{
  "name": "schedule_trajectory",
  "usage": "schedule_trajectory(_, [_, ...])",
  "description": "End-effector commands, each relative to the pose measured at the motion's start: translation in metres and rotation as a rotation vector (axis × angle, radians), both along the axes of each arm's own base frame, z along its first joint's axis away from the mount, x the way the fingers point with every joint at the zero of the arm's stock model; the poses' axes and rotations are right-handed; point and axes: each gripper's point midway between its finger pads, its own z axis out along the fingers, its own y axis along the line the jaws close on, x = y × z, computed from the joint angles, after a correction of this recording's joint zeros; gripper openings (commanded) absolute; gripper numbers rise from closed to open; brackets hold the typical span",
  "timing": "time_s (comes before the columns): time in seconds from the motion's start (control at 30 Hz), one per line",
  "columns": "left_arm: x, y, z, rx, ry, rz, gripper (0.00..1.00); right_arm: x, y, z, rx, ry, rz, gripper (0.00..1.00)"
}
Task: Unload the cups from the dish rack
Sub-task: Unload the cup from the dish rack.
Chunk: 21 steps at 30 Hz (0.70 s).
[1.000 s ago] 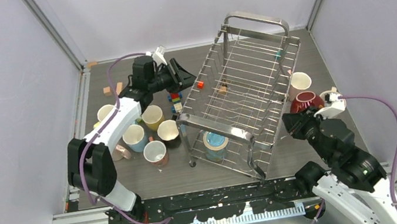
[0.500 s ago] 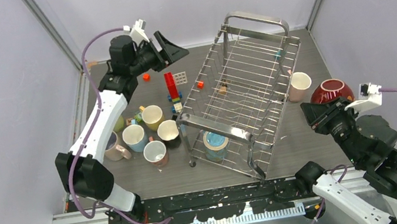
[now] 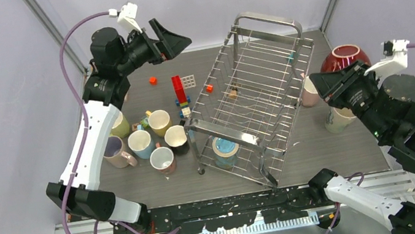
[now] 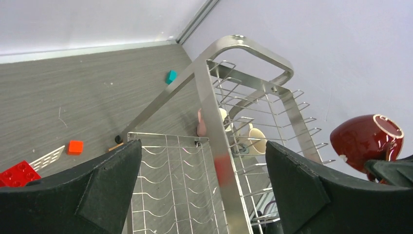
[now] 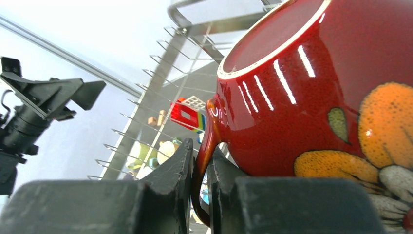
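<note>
Dark red ceramic mug [image 3: 343,57] aloft beside silver wire dish rack [image 3: 220,129].
Right gripper [image 5: 199,168] pinches its handle [image 5: 208,122]; left gripper [image 3: 168,43] spread, empty; next, hand mug to left gripper.

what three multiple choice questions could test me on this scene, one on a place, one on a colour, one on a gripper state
1. Where is the banded mug?
A) inside the dish rack, at its near end
B) hanging from the rack's loop handle
C) upside down on top of the rack

2. What colour is the mug in the right gripper?
A) yellow
B) dark red
C) black

3. How is the left gripper?
A) shut on a rack wire
B) shut on a mug
C) open, holding nothing

Answers:
1 A, the top view shows it behind the rack's near wires.
2 B, the fingers pinch the handle of the dark red mug.
3 C, its fingers stand wide apart, gripping nothing.
</note>
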Motion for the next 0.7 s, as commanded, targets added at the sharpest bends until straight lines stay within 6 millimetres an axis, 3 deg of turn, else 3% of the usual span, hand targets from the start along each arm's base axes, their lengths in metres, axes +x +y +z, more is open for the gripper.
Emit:
schedule_trajectory(0.0, [-0.024, 0.011, 0.049, -0.002, -0.154, 0.002, 1.00, 0.002, 0.004, 0.071, 0.074, -0.174, 0.019, 0.01])
schedule_trajectory(0.2, [-0.048, 0.011, 0.074, 0.020, -0.283, 0.011, 1.00, 0.018, 0.043, 0.114, 0.195, -0.227, 0.150, 0.01])
schedule_trajectory(0.37, [-0.064, 0.012, 0.084, 0.065, -0.375, 0.039, 1.00, 0.030, 0.081, 0.146, 0.319, -0.263, 0.288, 0.01])
schedule_trajectory(0.53, [-0.083, 0.008, 0.091, 0.097, -0.473, 0.054, 1.00, 0.034, 0.109, 0.177, 0.450, -0.312, 0.412, 0.01])
schedule_trajectory(0.67, [-0.097, -0.005, 0.094, 0.100, -0.545, 0.039, 1.00, 0.037, 0.120, 0.195, 0.562, -0.345, 0.464, 0.01])
